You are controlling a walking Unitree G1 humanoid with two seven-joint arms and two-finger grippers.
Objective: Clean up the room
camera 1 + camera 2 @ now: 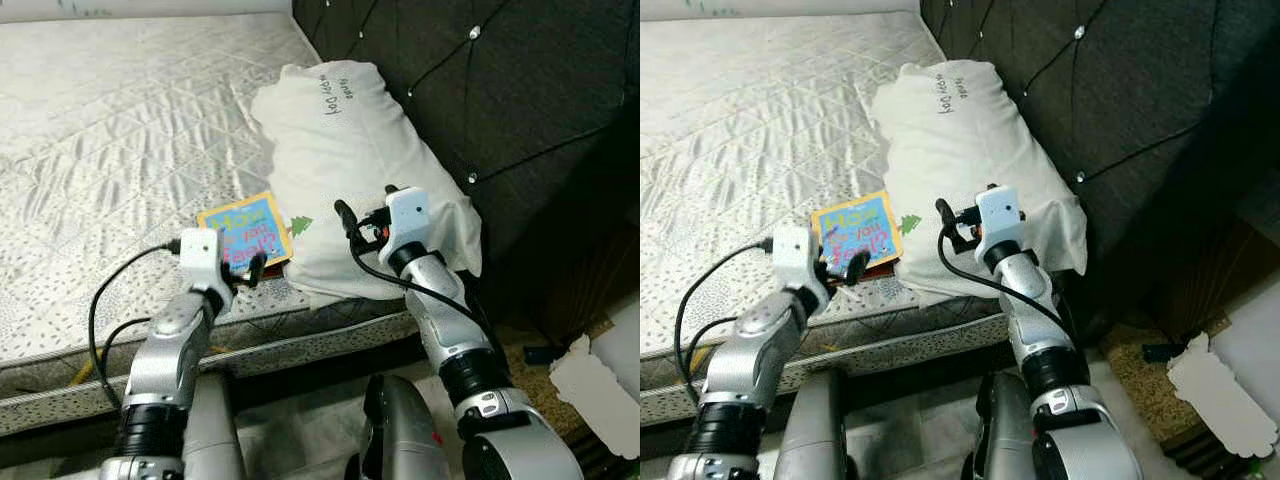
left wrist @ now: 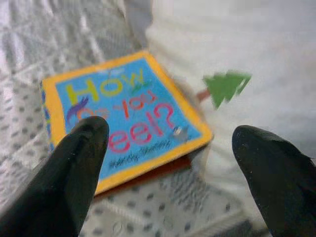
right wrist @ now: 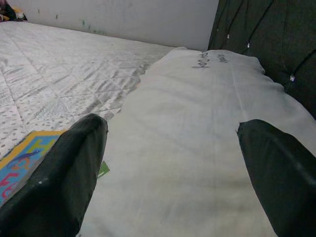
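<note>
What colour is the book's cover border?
Yellow-orange, around a blue cover on the book; clearest in the left wrist view.

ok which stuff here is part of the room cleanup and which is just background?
Job:
book, by the mattress edge, open left gripper just short of it
pillow, open right gripper above it

Background:
mattress
dark tufted headboard
white torn-edged piece on the floor

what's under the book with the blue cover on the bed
The book lies flat on the quilted mattress, one edge against the white pillow. A reddish-brown layer shows beneath its yellow border in the left wrist view; whether that is its back cover or a second book cannot be told.
</note>
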